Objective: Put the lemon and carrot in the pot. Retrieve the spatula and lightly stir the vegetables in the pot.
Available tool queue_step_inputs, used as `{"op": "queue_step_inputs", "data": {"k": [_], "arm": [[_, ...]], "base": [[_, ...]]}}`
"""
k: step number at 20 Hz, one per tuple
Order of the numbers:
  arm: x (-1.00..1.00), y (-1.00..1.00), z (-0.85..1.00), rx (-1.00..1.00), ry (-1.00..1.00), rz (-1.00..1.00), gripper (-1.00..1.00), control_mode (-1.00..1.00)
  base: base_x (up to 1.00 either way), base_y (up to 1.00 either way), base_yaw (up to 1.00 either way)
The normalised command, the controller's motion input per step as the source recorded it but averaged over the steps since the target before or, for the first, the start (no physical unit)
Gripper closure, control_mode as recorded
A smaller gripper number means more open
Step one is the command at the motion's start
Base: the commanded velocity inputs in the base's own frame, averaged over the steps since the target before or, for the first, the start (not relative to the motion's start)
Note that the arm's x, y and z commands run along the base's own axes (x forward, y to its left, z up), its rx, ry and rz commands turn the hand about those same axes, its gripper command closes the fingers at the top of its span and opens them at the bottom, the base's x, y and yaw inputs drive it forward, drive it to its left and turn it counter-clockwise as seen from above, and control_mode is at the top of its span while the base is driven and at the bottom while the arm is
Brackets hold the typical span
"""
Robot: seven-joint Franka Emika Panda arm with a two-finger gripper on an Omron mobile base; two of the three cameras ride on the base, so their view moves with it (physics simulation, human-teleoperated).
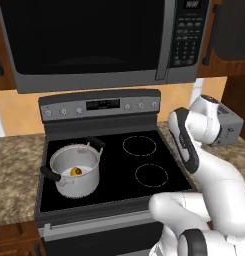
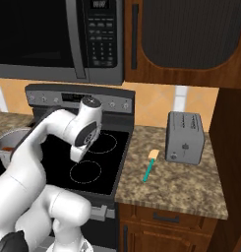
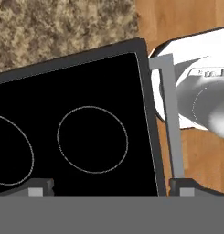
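The steel pot (image 1: 80,186) stands on the front left burner of the stove, its two black handles sticking out. Down on its bottom lie the yellow lemon (image 1: 72,173) and, right beside it, a small orange bit that is the carrot (image 1: 78,171). The teal-handled spatula (image 2: 149,166) lies on the granite counter right of the stove, in front of the toaster. My gripper (image 3: 111,188) hangs open over the stove's right-hand burners, looking straight down, fingertips (image 3: 40,185) wide apart with nothing between them. It is well to the right of the pot and left of the spatula.
A silver toaster (image 2: 185,138) stands at the back of the right counter (image 2: 181,187). A microwave (image 1: 94,40) hangs low above the stove (image 1: 144,165). A dark wooden cabinet wall bounds the counter on the far right.
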Motion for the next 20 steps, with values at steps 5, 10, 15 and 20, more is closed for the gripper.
{"op": "queue_step_inputs", "data": {"k": [5,10,15,20], "arm": [[0.08,-0.31,-0.03,0.00,0.00,-0.82,-1.00,-1.00],[0.10,-0.47,0.00,0.00,0.00,-0.76,-1.00,-1.00],[0.00,-0.73,0.00,0.01,0.00,-0.55,-1.00,-1.00],[0.03,-0.66,0.00,0.07,0.00,-0.39,-1.00,-1.00]], "base": [[0.00,0.00,0.00],[0.00,0.00,0.00],[0.00,0.00,0.00],[0.00,0.00,0.00]]}}
